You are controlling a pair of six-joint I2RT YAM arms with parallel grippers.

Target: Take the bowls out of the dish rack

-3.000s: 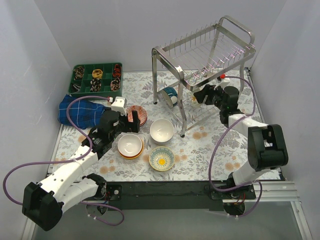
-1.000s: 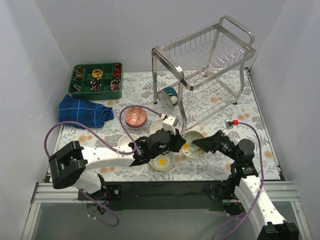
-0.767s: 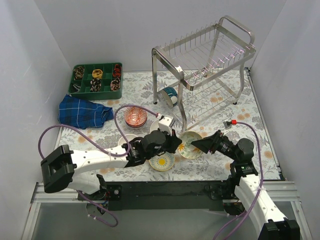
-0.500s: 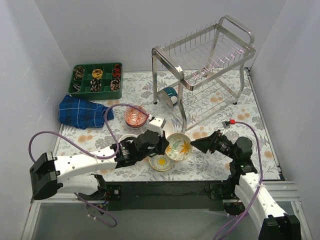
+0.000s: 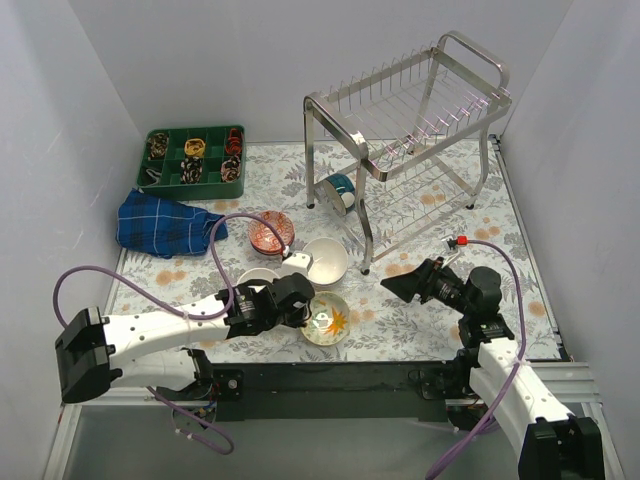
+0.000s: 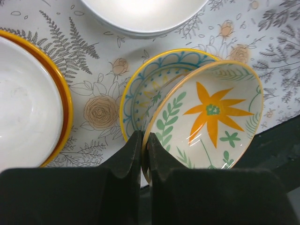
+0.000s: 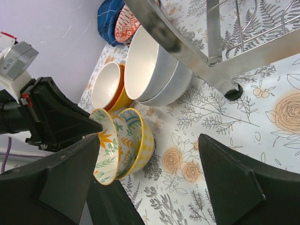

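My left gripper (image 5: pixel 300 304) (image 6: pixel 144 136) is shut on the rim of the leaf-pattern bowl (image 5: pixel 330 322) (image 6: pixel 211 122). That bowl leans tilted inside the yellow-rimmed bowl (image 6: pixel 154 79) (image 7: pixel 144 140). My right gripper (image 5: pixel 400 288) (image 7: pixel 149 140) stands open to the right of the pair, with nothing between its fingers. Beside them sit an orange bowl (image 5: pixel 256 281) (image 6: pixel 28 122), stacked white bowls (image 5: pixel 325 261) (image 7: pixel 150 65) and a red-patterned bowl (image 5: pixel 271 232). The steel dish rack (image 5: pixel 410 110) shows no bowls on its upper shelf. A teal bowl (image 5: pixel 340 187) lies on its side on its lower shelf.
A green compartment tray (image 5: pixel 192 157) and a blue plaid cloth (image 5: pixel 165 222) lie at the back left. The rack's leg (image 7: pixel 215 61) stands close beside the white bowls. White walls enclose the table, and a black strip (image 5: pixel 330 378) runs along its near edge.
My right gripper opened and let go of the leaf-pattern bowl. My left gripper carried the bowl left and down into the yellow-rimmed bowl.
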